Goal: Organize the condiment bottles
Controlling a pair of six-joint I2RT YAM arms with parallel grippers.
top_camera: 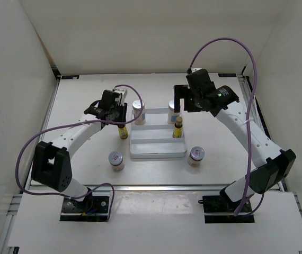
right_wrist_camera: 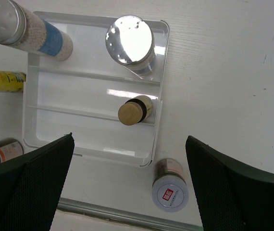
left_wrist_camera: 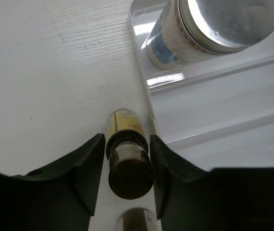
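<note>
A thin amber bottle (top_camera: 122,130) stands on the table just left of the white ridged tray (top_camera: 158,151). My left gripper (top_camera: 119,119) is over it. In the left wrist view the fingers (left_wrist_camera: 91,163) sit tight on both sides of its neck and dark cap (left_wrist_camera: 130,168). Two white silver-capped bottles (top_camera: 138,111) (top_camera: 174,112) stand on the tray's back step. The second amber bottle (top_camera: 178,127) stands on the middle step at the right. Two squat jars (top_camera: 116,160) (top_camera: 196,156) stand on the table beside the tray's front corners. My right gripper (top_camera: 180,99) is wide open and empty, high above the tray's right side.
White walls enclose the table on the left, back and right. A metal rail runs along the near edge (right_wrist_camera: 103,211). The tray's front step (right_wrist_camera: 89,139) is bare. Purple cables loop from both arms.
</note>
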